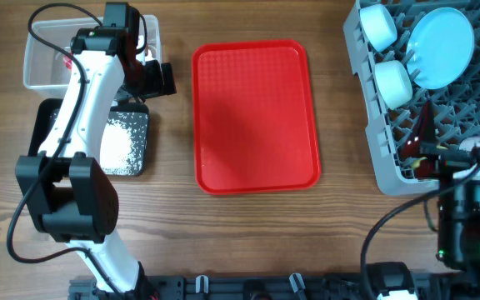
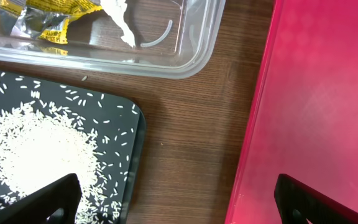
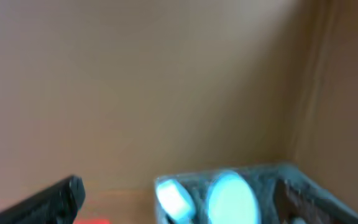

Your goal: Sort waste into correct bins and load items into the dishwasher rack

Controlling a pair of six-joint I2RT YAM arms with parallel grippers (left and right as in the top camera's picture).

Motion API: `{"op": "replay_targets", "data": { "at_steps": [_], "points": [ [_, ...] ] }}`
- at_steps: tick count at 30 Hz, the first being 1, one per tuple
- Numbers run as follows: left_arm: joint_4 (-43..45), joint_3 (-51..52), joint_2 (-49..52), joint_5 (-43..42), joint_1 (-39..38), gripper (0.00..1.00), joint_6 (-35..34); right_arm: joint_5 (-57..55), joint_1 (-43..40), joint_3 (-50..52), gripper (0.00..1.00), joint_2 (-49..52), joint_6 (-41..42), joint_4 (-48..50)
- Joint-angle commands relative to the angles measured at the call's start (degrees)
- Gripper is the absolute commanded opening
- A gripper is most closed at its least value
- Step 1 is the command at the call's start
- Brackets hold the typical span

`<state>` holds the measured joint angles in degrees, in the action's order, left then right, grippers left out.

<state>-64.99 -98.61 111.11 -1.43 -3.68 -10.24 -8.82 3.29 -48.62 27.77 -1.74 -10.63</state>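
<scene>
Because the left jaws hang wide and empty over the black tray (image 2: 137, 134) at nine o'clock, a low swing could clip its rim and spill the rice (image 2: 39, 149) onto the counter (image 2: 185, 137); the right jaws are open too.

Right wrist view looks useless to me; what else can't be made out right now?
- Right wrist: blurred, mostly wall; dishwasher rack cut by the bottom edge; both fingers of the right end effector show, wide open.
- Overhead: left arm covers much of the clear tub and black tray; rack runs off the right edge.
- Left wrist: tub contents cut by the top edge.
</scene>
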Motion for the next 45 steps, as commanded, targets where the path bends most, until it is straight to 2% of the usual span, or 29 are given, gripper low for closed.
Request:
{"op": "replay_targets", "data": {
  "at_steps": [1, 3, 5, 13, 23, 45],
  "points": [
    [0.00, 0.20, 0.46, -0.46, 0.37, 1.00, -0.72, 13.55, 0.31, 11.63, 1.00, -2.21, 3.56, 15.76],
    [0.00, 0.20, 0.46, -0.46, 0.37, 1.00, -0.72, 16.87, 0.31, 19.76, 1.00, -4.11, 3.23, 26.16],
    [0.00, 0.20, 0.46, -0.46, 0.37, 1.00, -0.72, 19.63, 0.31, 28.57, 1.00, -8.17, 3.26, 31.47],
    [0.00, 0.20, 0.46, -0.46, 0.37, 1.00, -0.72, 21.31, 0.28, 48.48, 1.00, -26.23, 3.19, 31.58],
    [0.00, 0.20, 0.46, -0.44, 0.37, 1.00, -0.72, 20.06, 0.28, 48.33, 1.00, -27.58, 1.73, 11.50],
    [0.00, 0.20, 0.46, -0.46, 0.37, 1.00, -0.72, 19.87, 0.28, 48.33, 1.00, -27.34, 1.77, 11.50]
  ]
}}
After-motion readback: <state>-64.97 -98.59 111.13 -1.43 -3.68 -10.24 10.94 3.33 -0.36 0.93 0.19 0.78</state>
